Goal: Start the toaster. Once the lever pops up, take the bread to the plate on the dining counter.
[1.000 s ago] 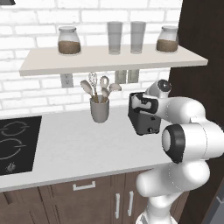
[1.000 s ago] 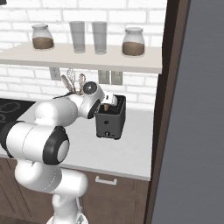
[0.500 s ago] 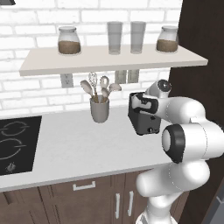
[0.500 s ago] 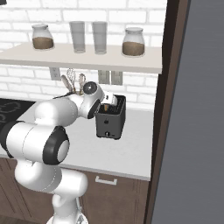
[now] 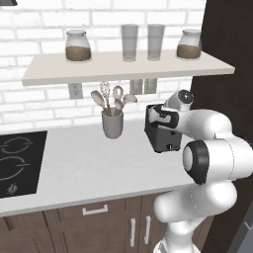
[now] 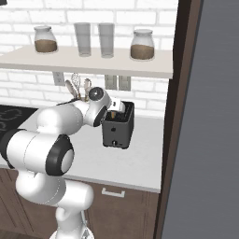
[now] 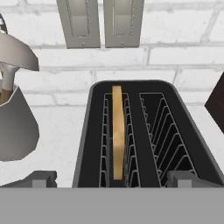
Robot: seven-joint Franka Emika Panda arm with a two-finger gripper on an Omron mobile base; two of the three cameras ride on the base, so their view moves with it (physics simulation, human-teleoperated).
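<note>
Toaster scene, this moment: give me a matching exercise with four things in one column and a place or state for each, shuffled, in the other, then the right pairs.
Things:
1. bread
2. utensil cup
3. gripper
4. two empty glasses

Places or states:
A. on the wall shelf, between two jars
B. standing on edge in one slot of the toaster
C. open, right above the toaster
D. on the white worktop, beside the toaster, holding spoons

Pairs: 1-B, 2-D, 3-C, 4-A
</note>
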